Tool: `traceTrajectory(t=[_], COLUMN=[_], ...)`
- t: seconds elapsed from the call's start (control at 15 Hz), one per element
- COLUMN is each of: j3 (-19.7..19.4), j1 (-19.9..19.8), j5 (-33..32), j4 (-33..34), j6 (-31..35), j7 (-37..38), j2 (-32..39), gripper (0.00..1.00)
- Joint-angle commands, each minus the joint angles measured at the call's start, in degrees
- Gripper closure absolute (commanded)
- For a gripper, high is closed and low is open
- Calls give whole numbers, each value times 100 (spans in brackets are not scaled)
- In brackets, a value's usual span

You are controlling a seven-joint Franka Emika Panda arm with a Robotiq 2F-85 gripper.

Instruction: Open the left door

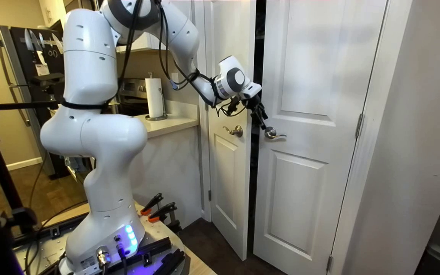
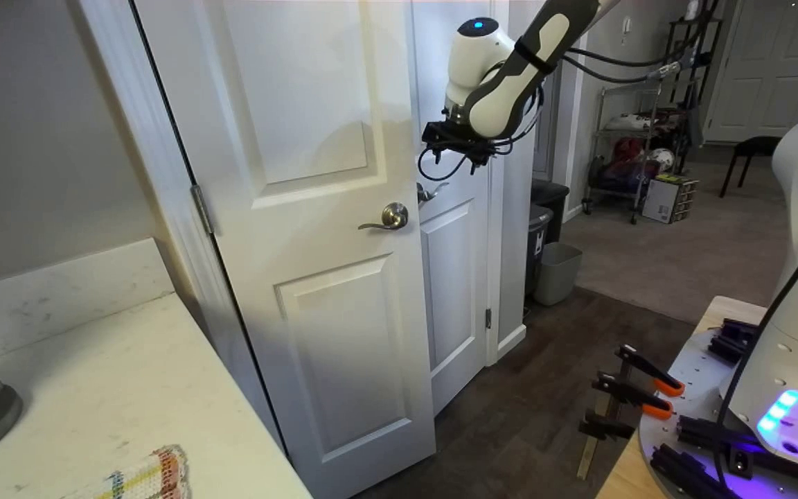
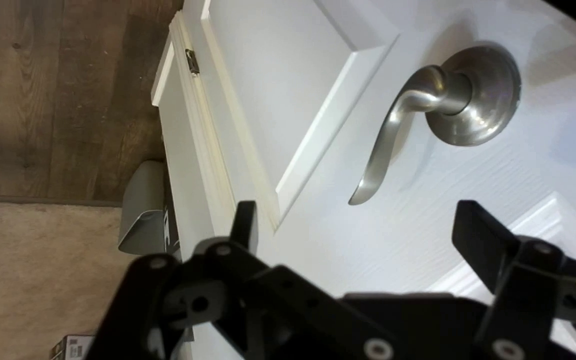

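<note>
Wrist view: gripper (image 3: pixel 357 220) spread wide near lever handle (image 3: pixel 460 102) of right door (image 3: pixel 318 190). Both exterior views: left door (image 2: pixel 309 239) stands ajar, hinged side near edge of worktop (image 2: pixel 136 374), own lever (image 2: pixel 393 216) near right edge.

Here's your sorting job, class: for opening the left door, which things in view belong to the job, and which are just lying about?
Belong to the job:
left door
its handle
end effector, open, near the right door

Not part of it:
right door
paper towel roll
grey bin
cloth on the counter
</note>
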Motion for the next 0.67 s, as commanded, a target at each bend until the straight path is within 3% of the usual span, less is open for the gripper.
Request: traceTrajectory(t=[0.0, 0.33, 0.4, 0.6], j3=[25, 30, 1071, 2265], j1=[-77, 10, -974, -1851], j5=[-247, -355, -521, -591], j4=[-632, -353, -239, 64], j6=[-101, -1116, -1344, -1918], j7=[-988, -2504, -2663, -3331], j2=[-889, -1219, -1294, -1385], gripper=[0, 0, 0, 0])
